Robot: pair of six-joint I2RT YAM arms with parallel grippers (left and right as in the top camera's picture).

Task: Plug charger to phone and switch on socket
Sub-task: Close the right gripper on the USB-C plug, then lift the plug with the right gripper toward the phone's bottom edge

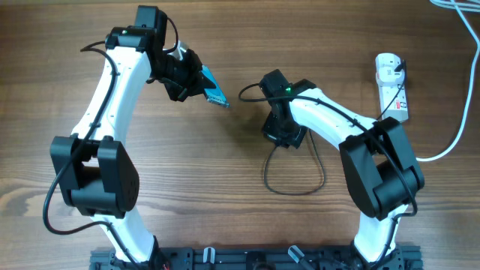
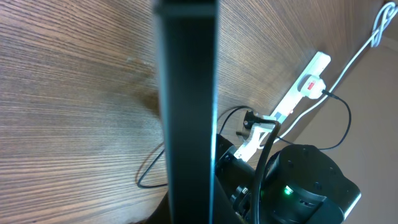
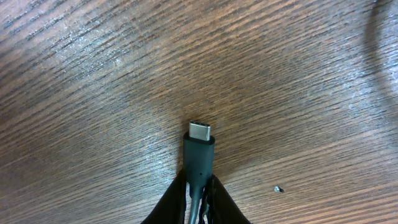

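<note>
My left gripper [image 1: 193, 81] is shut on the phone [image 1: 214, 88], held on edge above the table at upper centre-left, its cyan screen showing. In the left wrist view the phone [image 2: 186, 106] fills the middle as a dark vertical slab. My right gripper [image 1: 283, 133] is shut on the charger's connector [image 3: 199, 152], whose silver tip points away over the wood. The black cable [image 1: 294, 176] loops on the table below it. The white socket [image 1: 391, 86] lies at the far right with a white plug with a black cable [image 1: 395, 70] in it. It also shows in the left wrist view [image 2: 305, 84].
A thick white cord [image 1: 463, 90] runs from the socket along the right edge and off the top right corner. The two arm bases stand at the front edge of the wooden table [image 1: 225, 195].
</note>
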